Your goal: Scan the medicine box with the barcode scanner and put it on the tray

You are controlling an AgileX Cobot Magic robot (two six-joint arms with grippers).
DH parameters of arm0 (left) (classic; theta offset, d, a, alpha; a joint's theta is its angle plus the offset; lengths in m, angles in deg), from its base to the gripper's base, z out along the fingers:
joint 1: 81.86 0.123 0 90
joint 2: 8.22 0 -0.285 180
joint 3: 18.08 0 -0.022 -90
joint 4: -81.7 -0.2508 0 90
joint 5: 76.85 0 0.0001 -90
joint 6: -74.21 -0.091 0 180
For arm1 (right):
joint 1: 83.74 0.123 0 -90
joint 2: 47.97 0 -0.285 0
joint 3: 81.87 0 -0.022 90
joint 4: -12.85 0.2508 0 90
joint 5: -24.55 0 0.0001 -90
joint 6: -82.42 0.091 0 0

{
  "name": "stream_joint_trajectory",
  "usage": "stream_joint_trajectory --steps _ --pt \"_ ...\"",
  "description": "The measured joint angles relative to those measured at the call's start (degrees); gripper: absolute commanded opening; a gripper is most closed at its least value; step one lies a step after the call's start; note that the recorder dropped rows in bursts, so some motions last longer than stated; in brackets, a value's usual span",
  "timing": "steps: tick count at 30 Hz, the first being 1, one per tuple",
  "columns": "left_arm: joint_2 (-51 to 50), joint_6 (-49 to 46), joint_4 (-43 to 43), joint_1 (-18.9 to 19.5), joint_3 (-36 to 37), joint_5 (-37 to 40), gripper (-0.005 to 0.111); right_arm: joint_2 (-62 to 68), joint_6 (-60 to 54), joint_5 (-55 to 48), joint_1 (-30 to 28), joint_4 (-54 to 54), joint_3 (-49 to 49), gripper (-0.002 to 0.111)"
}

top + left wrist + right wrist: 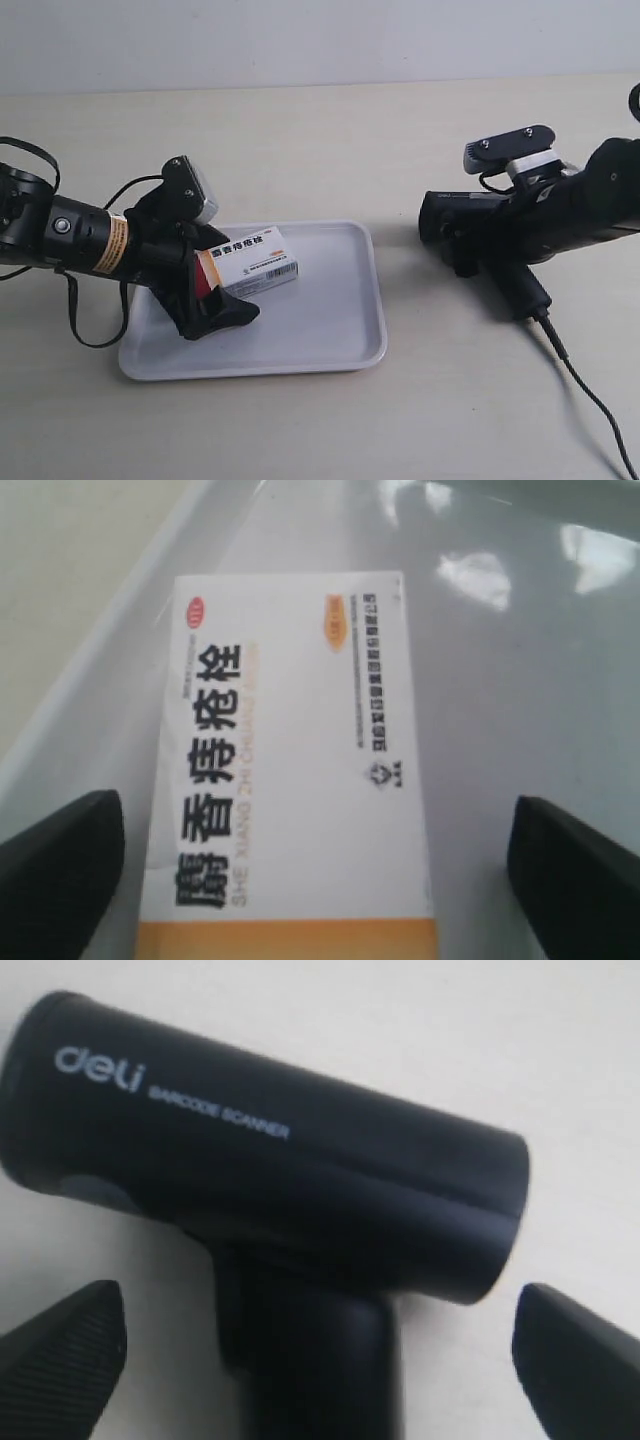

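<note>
While your left gripper (315, 865) stands wide, its two black fingertips (60, 865) sit at the lower corners of the left wrist view with the medicine box (290, 760) lying between them, clear of both. You see the box flat on the tray (520, 680), white face up, black Chinese lettering along it, an orange band cut off by the lower edge. In the exterior view the box (255, 262) lies in the tray's (340, 320) left half, left of frame centre, its red-orange end against the gripper (205, 290) of the arm at that view's left; from this angle you cannot tell whether a finger touches it, and the arm hides the upper part of the tray's left rim. Your right gripper (320, 1350) is likewise spread wide: its fingertips (65, 1355) occupy the lower corners of the right wrist view, with the barcode scanner (270, 1180) between them and untouched. The scanner's head fills the frame, marked "deli BARCODE SCANNER"; its handle runs out of the lower edge. In the exterior view the scanner (470, 225) lies on the table (330, 130) right of the tray, largely covered by the arm above it; its cable (590, 395) trails to the lower right corner.
</note>
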Motion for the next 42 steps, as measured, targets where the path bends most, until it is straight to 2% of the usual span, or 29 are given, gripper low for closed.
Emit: stream_joint_trajectory --steps 7,10,11,13,17,20,21,24,29,34,42 --pt "11.7 8.6 -4.2 0.0 0.0 0.0 0.104 -15.6 0.1 -7.8 0.0 0.0 0.0 0.105" --pt "19.4 16.5 -8.8 0.0 0.0 0.2 0.093 -24.9 -0.1 -9.2 0.0 0.0 0.0 0.099" --pt "22.3 19.7 -10.8 0.0 0.0 0.2 0.087 -28.3 -0.1 -9.7 0.0 0.0 0.0 0.093" --pt "27.5 25.8 -14.6 0.0 0.0 0.2 0.063 -35.2 0.0 -10.6 0.0 0.0 -0.1 0.076" --pt "38.5 35.5 -17.7 0.4 1.4 0.1 0.0 -47.7 0.6 -11.9 0.0 0.0 0.8 0.033" --pt "45.3 38.8 -18.1 1.3 5.5 0.4 0.003 -56.1 1.0 -10.6 0.0 0.0 4.3 0.002" --pt "47.5 39.1 -18.2 1.5 7.6 0.9 0.003 -59.0 1.2 -9.4 0.0 0.0 6.3 0.0" --pt "53.6 39.6 -16.5 1.7 15.5 4.1 0.003 -66.2 2.5 -2.8 0.0 0.0 13.5 0.001" --pt "64.7 36.8 -5.8 1.7 27.9 13.7 0.003 -73.3 5.8 6.0 0.0 0.0 26.3 0.001" --pt "77.7 32.6 4.5 1.7 37.2 21.1 0.003 -76.1 11.5 3.0 0.0 0.1 33.5 0.001" --pt "91.4 33.2 6.6 1.7 43.6 20.1 0.003 -76.6 12.9 -4.6 0.0 0.1 34.5 0.001"
